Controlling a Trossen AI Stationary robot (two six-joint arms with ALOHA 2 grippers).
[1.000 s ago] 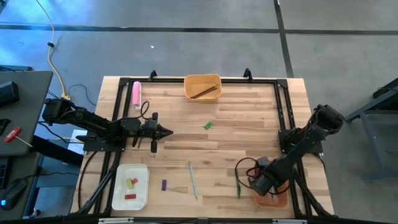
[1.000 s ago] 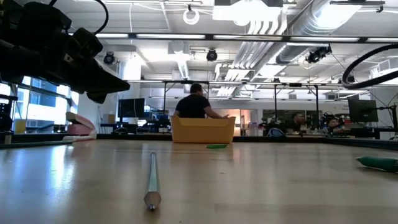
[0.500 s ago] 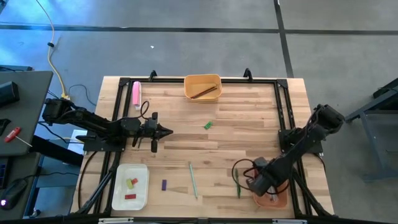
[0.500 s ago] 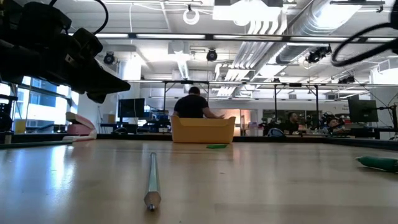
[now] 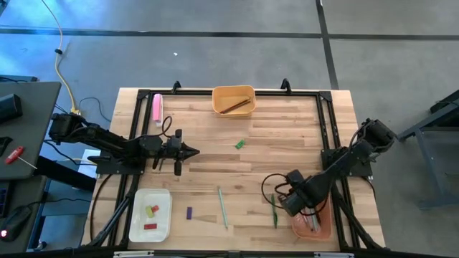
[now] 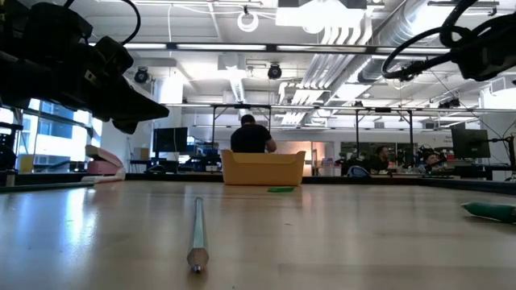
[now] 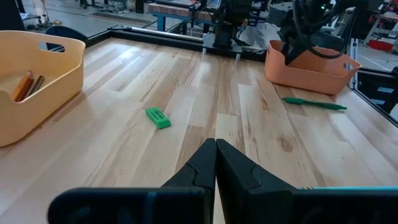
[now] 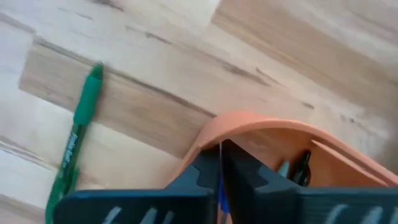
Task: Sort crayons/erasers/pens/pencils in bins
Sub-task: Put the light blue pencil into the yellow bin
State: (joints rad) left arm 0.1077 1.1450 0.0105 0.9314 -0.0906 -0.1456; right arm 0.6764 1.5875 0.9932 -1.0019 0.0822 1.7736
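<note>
It was a large open robotics lab or workshop. Beyond the wooden bench (image 6: 258,234), exposed silver ducts (image 6: 363,32) and strip lights ran under a bare ceiling, rows of monitors (image 6: 168,140) stood at workstations, and a seated person (image 6: 252,135) faced away. From above, grey concrete floor (image 5: 215,57) surrounded the bench.

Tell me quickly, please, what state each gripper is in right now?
Left gripper: closed, holding nothing, above the table.
Right gripper: closed, empty, at the salmon-orange bin.

Green pen (image 5: 273,213) (flat) beside salmon bin (image 5: 321,228)
</note>
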